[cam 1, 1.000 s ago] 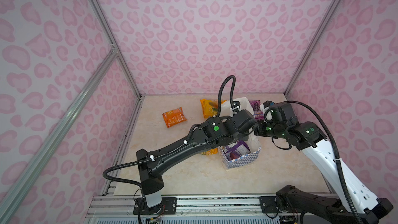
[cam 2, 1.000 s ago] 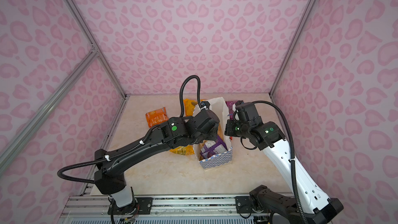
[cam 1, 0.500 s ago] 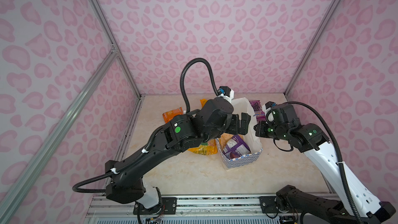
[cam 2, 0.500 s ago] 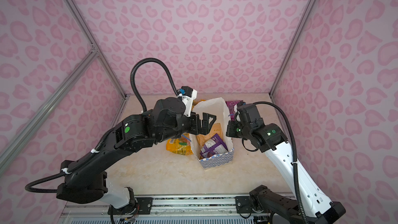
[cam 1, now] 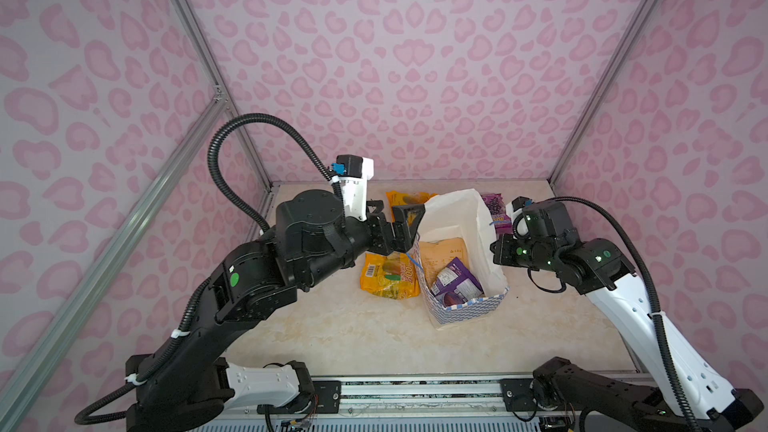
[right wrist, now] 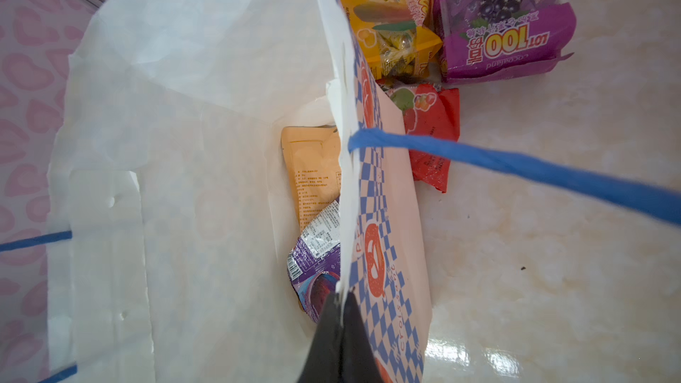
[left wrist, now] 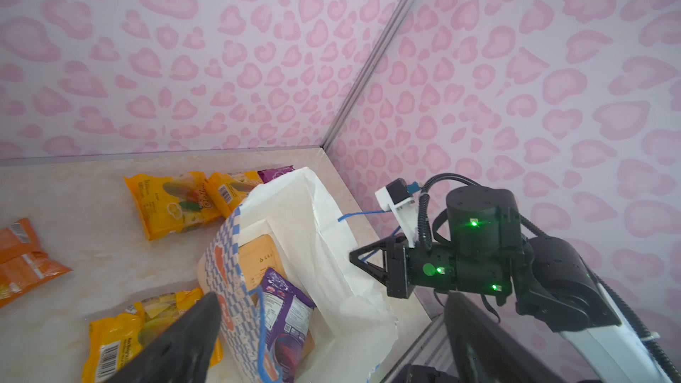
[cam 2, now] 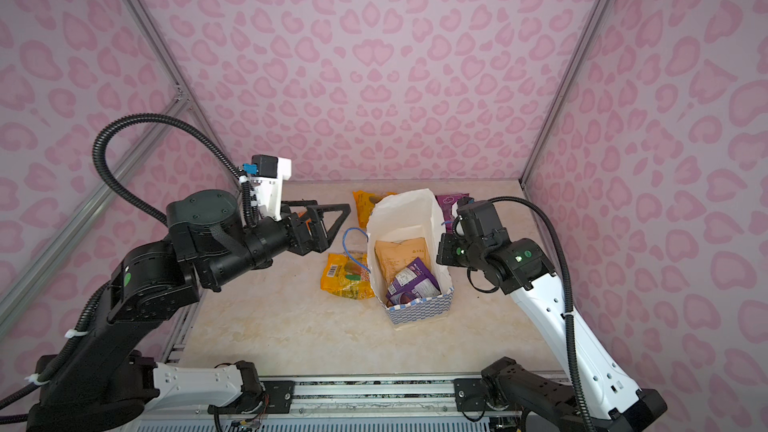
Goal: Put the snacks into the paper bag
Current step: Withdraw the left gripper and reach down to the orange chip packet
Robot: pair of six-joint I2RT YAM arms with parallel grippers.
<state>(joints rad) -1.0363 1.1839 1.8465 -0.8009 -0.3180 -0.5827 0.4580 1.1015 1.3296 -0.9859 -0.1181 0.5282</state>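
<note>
Left tool released, empty, at 10 o'clock of paper bag; right tool clenched on its 3 o'clock rim.

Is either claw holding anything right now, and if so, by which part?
The right gripper is pinching the paper bag by the top edge of one wall. The left gripper is open and holds nothing.

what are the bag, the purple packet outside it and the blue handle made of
Paper bag: thin matte paper, by its creased white walls and printed checks. Purple packet: glossy plastic film, probably; it shines and wrinkles. Blue handle: twisted cord, matte, perhaps paper; the fibre is unclear.
</note>
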